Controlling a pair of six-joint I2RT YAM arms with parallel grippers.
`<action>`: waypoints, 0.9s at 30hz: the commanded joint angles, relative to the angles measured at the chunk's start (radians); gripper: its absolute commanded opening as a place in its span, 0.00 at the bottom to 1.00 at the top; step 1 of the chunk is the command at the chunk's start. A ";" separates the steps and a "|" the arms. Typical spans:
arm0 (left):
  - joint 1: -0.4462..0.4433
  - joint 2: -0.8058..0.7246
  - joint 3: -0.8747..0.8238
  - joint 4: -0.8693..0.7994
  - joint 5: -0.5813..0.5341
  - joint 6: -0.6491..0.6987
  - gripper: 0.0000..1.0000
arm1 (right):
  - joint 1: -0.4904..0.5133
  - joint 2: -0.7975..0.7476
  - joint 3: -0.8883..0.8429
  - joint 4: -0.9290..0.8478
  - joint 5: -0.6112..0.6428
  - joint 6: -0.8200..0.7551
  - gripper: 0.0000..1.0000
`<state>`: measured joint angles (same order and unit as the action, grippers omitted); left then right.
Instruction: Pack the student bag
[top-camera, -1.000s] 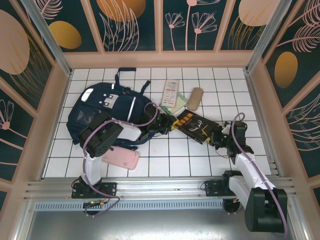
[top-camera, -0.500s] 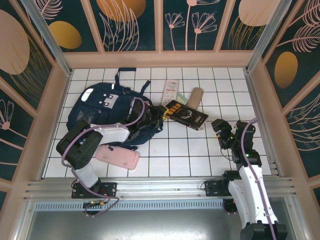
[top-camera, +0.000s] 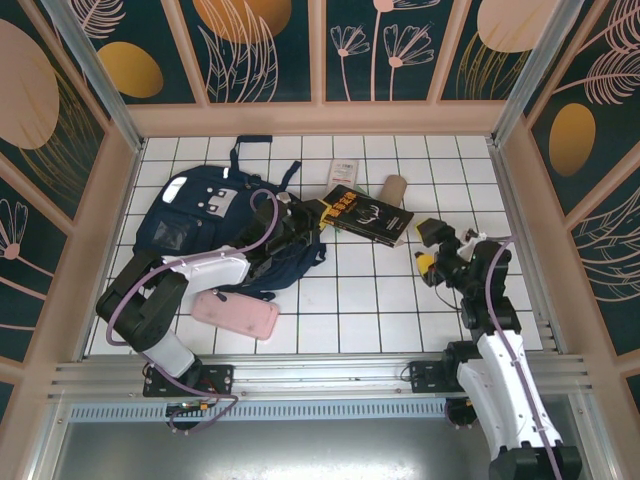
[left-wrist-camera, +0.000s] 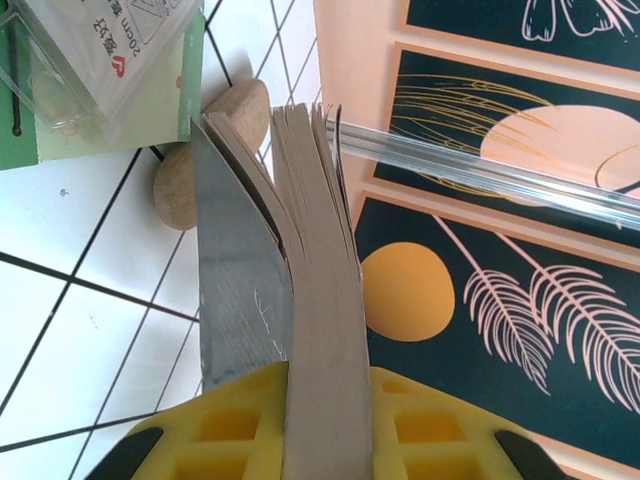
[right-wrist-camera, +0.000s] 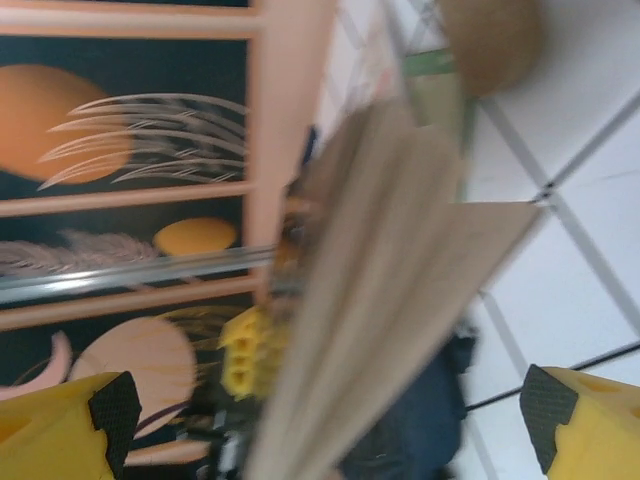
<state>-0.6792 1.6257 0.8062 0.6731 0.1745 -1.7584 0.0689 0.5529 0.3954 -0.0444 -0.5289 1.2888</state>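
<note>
Large navy-blue fabric student bag (top-camera: 195, 225) with white stripes lies flat on the left half of the white tiled table (top-camera: 370, 300). The left arm reaches across its right edge.

Left gripper (top-camera: 312, 218) is clenched on the near-left end of a black-covered book with gold lettering (top-camera: 368, 216). In the left wrist view, yellow fingers (left-wrist-camera: 235, 425) pinch the book on both sides, its page edges fanned above them.

Right gripper (top-camera: 432, 252) stands released, jaws wide and empty, just right of the book and apart from it.

Tan oval case (top-camera: 393, 187) and white printed packet (top-camera: 343, 172) lie just beyond the book. Pink flat pouch (top-camera: 236, 313) rests near the bag's near edge.
</note>
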 joint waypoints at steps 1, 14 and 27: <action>0.007 -0.043 0.004 0.158 0.005 -0.014 0.01 | 0.052 -0.004 0.006 0.226 0.015 0.157 0.99; 0.022 -0.015 0.044 0.335 0.049 0.027 0.00 | 0.128 -0.066 0.072 0.018 -0.032 0.014 0.99; 0.020 0.037 0.056 0.450 0.140 0.028 0.00 | 0.241 0.012 -0.029 0.424 0.075 0.135 0.99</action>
<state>-0.6617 1.6695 0.8345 0.9775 0.2787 -1.7287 0.2981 0.5335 0.3634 0.2008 -0.4923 1.4044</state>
